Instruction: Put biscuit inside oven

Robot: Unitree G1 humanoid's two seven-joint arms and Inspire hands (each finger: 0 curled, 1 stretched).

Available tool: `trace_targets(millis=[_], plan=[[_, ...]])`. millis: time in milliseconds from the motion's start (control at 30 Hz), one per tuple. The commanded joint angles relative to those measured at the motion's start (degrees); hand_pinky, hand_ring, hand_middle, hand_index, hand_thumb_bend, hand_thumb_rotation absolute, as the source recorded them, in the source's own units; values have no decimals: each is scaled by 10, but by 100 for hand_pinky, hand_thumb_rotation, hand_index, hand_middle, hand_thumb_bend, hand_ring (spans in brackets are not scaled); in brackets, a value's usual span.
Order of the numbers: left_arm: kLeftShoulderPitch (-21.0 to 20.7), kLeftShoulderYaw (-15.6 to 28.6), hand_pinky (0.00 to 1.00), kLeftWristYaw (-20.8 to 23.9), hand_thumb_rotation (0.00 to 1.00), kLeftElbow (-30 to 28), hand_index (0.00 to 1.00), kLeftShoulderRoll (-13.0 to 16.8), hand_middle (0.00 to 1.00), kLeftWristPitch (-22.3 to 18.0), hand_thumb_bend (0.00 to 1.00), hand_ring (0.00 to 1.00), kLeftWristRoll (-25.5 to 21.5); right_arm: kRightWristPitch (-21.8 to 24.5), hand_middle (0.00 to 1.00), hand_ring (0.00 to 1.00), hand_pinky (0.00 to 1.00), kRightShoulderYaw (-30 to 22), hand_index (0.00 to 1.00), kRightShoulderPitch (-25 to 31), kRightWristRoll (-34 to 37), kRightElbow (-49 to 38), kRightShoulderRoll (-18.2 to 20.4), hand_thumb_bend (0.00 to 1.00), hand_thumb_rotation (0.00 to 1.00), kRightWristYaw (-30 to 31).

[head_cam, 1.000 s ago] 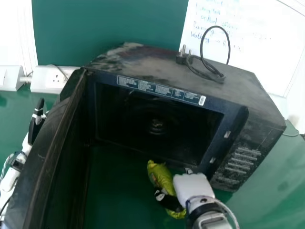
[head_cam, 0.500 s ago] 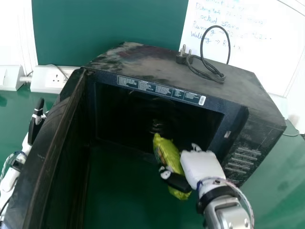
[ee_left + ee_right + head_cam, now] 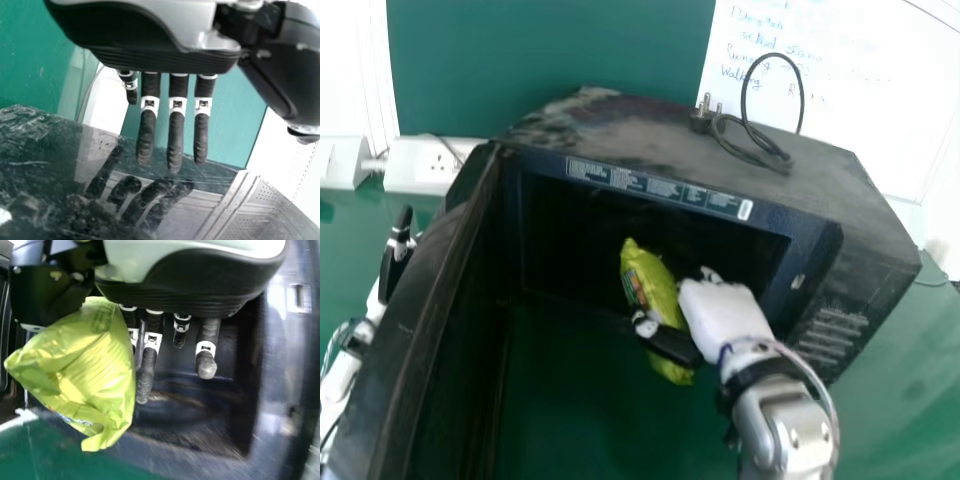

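One yellow-green packet (image 3: 650, 280) clamped at the mouth of the open oven (image 3: 620, 130)

The right hand (image 3: 720, 315) holds the packet in front of the oven's opening, above the green table (image 3: 580, 410). Its thumb (image 3: 670, 340) presses the packet from the left and its fingers (image 3: 146, 372) lie along the right side, pointing towards the dark cavity. I cannot tell whether the packet's far end crosses the sill.

The oven door (image 3: 430, 290) stands open on the left. Beyond its outer face is the left hand (image 3: 395, 265), holding nothing, its fingers straight with gaps between them, above a dark, glossy surface.

A black cord (image 3: 801, 100) and its plug lie on the oven's top, near a whiteboard (image 3: 890, 90) on the far right.
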Motion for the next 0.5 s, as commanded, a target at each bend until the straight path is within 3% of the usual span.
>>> trace_targets(millis=[0, 167, 467], plan=[[6, -2, 23, 0, 9, 0, 49, -3, 41, -9, 52, 30, 5, 6, 47, 16, 8, 12, 48, -24, -7, 33, 6, 53, 0, -30], [7, -2, 23, 0, 9, -1, 49, -5, 41, -1, 52, 30, -2, 14, 47, 14, 6, 34, 48, -60, -5, 113, 2, 53, 0, -89], [12, -3, 24, 11, 9, -16, 49, -6, 40, 10, 52, 30, -1, 2, 47, 16, 9, 55, 49, -115, 64, 267, -27, 53, 0, -242]])
